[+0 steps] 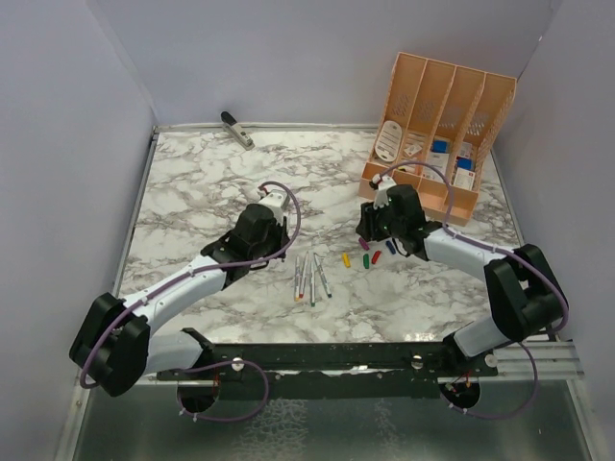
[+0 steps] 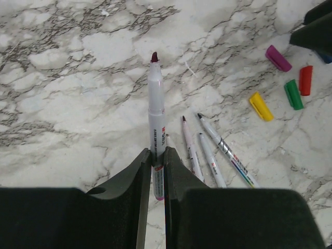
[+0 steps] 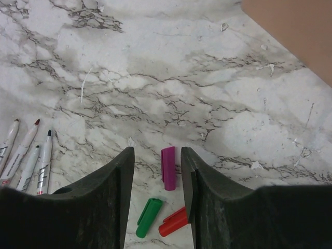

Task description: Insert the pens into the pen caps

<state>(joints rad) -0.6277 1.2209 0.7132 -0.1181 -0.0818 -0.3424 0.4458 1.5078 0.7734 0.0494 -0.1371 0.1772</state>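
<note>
Behind pen caps (image 1: pixel 365 260), organizer (image 1: pixel 404 86) holds boxes (image 1: pixel 465 165).

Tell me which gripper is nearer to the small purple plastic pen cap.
Right. The right gripper is open above the purple cap; the left gripper, shut on a white pen, is beyond the lying pens.

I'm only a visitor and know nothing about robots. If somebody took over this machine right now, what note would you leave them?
Left gripper: shut on the purple-tipped pen, which has no cap on.
Right gripper: open, above the purple cap, not gripping it.
Four other pens lie side by side on the table. The yellow cap, green cap, red cap and blue cap lie loose beside them.
Done: no pen capped yet.
Left: all five pens.
</note>
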